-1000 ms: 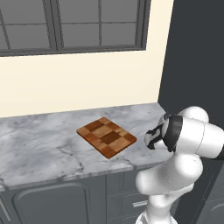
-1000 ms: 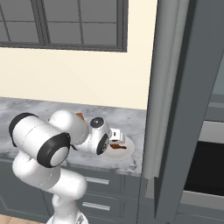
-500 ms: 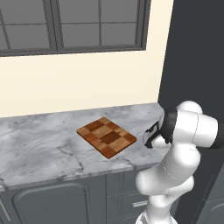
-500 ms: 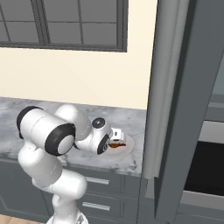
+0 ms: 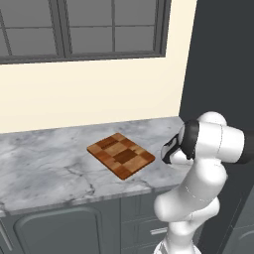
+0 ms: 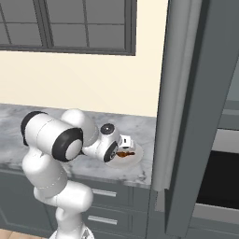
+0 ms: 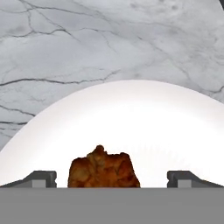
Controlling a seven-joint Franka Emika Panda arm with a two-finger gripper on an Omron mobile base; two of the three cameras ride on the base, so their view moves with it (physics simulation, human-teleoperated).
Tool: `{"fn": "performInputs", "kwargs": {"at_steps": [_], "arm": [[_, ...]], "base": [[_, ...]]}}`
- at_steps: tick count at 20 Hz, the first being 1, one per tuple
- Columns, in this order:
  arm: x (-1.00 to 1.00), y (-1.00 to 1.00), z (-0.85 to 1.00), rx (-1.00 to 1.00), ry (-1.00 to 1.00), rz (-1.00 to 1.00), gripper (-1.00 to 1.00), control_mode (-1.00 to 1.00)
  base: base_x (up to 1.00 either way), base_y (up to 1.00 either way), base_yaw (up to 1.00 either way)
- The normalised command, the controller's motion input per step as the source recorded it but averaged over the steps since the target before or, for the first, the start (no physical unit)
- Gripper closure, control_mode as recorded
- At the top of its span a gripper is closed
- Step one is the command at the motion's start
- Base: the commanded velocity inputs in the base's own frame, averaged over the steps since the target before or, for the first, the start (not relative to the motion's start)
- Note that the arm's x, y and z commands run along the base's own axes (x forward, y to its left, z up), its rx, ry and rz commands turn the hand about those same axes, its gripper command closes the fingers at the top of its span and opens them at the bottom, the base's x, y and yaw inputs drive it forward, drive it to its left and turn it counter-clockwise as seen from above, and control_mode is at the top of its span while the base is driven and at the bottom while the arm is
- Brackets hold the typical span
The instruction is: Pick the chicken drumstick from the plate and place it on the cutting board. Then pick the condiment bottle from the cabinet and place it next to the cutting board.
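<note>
The reddish-brown chicken drumstick (image 7: 104, 169) lies on the white plate (image 7: 131, 118), and in the hand view it sits between the two dark fingertips (image 7: 41, 178) of my gripper (image 7: 112, 180), which is open and low over the plate. From the right base view the drumstick (image 6: 125, 153) and plate (image 6: 135, 159) show just past the hand, near the counter's right end. The checkered cutting board (image 5: 120, 155) lies on the marble counter to the left of the hand. The tall dark grey cabinet (image 6: 196, 116) stands at the right with its door swung out. The condiment bottle is out of view.
The marble counter (image 5: 44, 158) runs along a cream wall under a window. The cabinet door (image 6: 175, 93) projects forward right beside the plate. Grey drawers with silver handles (image 6: 105, 205) sit below the counter. An oven front (image 6: 219, 186) is at the far right.
The arm has swung and the hand has risen slightly over the plate and drumstick. The jaws stay open. The board has not moved, but the plate has shifted slightly.
</note>
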Motion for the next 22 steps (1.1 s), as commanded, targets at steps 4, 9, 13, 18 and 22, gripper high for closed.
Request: {"fn": "performInputs", "kwargs": {"at_steps": [4,9,13,18,22], "arm": [[0.06,0.0,-0.1,0.0,0.01,0.02,1.0,-1.0],[0.0,-0.01,-0.04,0.0,0.01,0.04,1.0,-1.0],[0.0,0.0,-0.06,0.0,0.0,0.05,1.0,-1.0],[-0.01,-0.17,0.02,0.0,0.03,0.04,1.0,-1.0],[-0.04,-0.28,0.25,0.0,0.04,0.01,1.0,-1.0]], "base": [[0.0,0.0,0.0],[0.0,0.0,0.0],[0.0,0.0,0.0],[0.0,0.0,0.0],[0.0,0.0,0.0]]}}
